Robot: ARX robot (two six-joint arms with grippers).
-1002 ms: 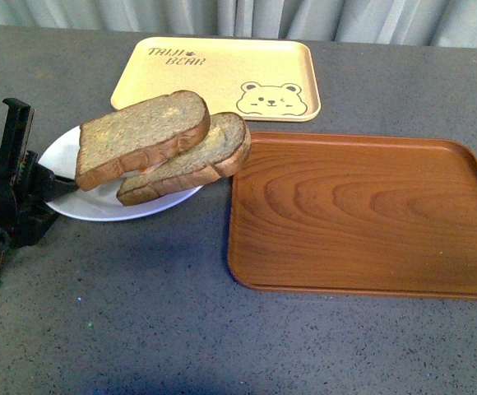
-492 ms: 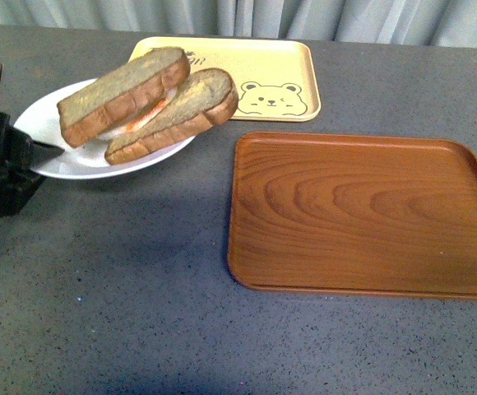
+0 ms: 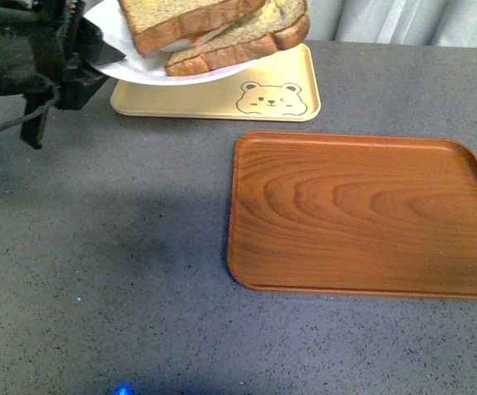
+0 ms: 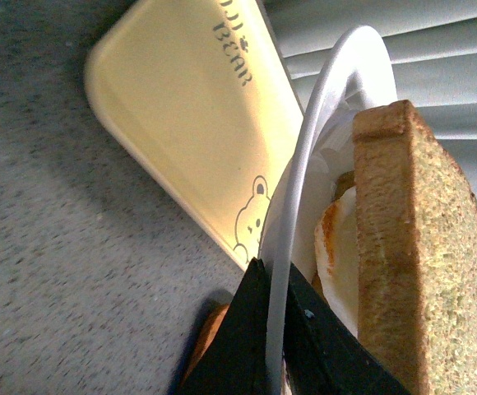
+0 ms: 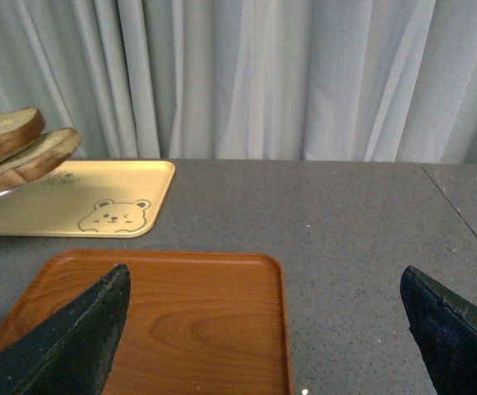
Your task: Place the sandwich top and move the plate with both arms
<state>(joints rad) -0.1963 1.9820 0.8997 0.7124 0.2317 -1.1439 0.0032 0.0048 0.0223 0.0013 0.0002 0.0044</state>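
My left gripper is shut on the left rim of the white plate and holds it in the air over the yellow tray's near-left part. The sandwich top, a brown bread slice, lies on a lower slice on the plate. In the left wrist view the gripper has its jaws clamped on the plate rim, with the sandwich top over a fried egg. My right gripper is open and empty above the wooden tray. It is out of the front view.
A yellow bear-printed tray lies at the back of the grey table. A brown wooden tray lies to the right; it also shows in the right wrist view. Curtains hang behind the table.
My left gripper has lifted the plate with the sandwich off the table, up and toward the far right, to above the yellow tray.
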